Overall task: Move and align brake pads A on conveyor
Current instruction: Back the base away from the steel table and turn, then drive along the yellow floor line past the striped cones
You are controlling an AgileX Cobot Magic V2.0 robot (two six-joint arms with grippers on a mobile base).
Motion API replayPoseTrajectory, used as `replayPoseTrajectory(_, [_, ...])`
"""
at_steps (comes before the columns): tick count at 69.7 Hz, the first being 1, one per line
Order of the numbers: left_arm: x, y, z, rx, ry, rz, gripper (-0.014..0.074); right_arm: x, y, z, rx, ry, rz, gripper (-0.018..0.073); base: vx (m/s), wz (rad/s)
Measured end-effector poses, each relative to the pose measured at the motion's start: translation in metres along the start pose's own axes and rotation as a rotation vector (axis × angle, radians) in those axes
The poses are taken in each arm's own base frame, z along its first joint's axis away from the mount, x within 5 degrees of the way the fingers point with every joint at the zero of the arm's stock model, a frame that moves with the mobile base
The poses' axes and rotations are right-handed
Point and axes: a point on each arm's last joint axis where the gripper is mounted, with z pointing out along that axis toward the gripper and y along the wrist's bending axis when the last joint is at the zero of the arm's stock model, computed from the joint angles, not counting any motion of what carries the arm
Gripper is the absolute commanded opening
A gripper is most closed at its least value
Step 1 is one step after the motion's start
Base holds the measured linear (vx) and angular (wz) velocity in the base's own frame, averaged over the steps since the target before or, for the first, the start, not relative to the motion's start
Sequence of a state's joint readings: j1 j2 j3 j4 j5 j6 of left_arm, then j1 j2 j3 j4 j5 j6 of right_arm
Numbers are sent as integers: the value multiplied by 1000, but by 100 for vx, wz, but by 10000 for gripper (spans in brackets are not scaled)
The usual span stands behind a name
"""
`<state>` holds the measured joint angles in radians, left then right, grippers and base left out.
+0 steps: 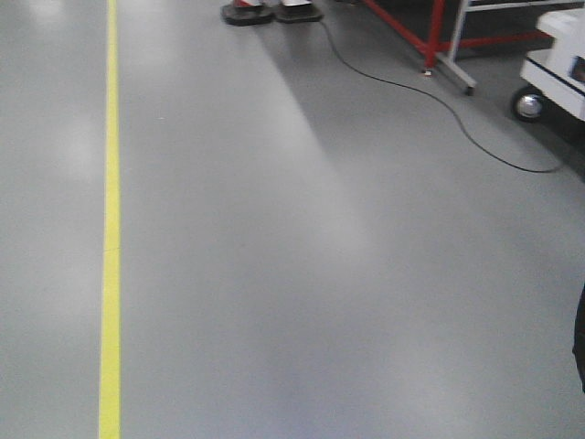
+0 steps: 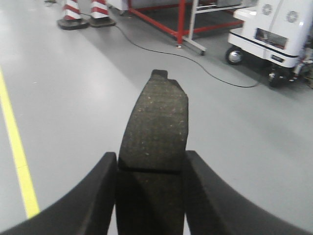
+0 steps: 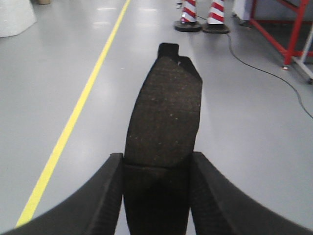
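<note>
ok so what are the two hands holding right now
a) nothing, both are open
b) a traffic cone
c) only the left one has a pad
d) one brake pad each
d: the left wrist view shows a brake pad clamped in the left hand, and the right wrist view shows a second pad clamped in the right hand.

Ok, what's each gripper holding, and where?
The left gripper clamps a brake pad across its width at the near end, by the groove; the rest sticks out forward. The right gripper holds a second pad the same way.
</note>
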<state>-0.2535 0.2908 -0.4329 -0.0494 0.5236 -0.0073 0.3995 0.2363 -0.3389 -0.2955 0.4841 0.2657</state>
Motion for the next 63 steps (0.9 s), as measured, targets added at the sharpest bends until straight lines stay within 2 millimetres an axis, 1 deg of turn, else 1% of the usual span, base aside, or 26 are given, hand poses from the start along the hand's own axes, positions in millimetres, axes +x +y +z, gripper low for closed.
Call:
replayPoseTrajectory(36, [0,0,0,0,0,0,104,0,0,0,0,0,0,111,14,45])
replayPoseTrajectory(63, [0,0,0,0,0,0,104,0,0,0,0,-1,0,111,23,22])
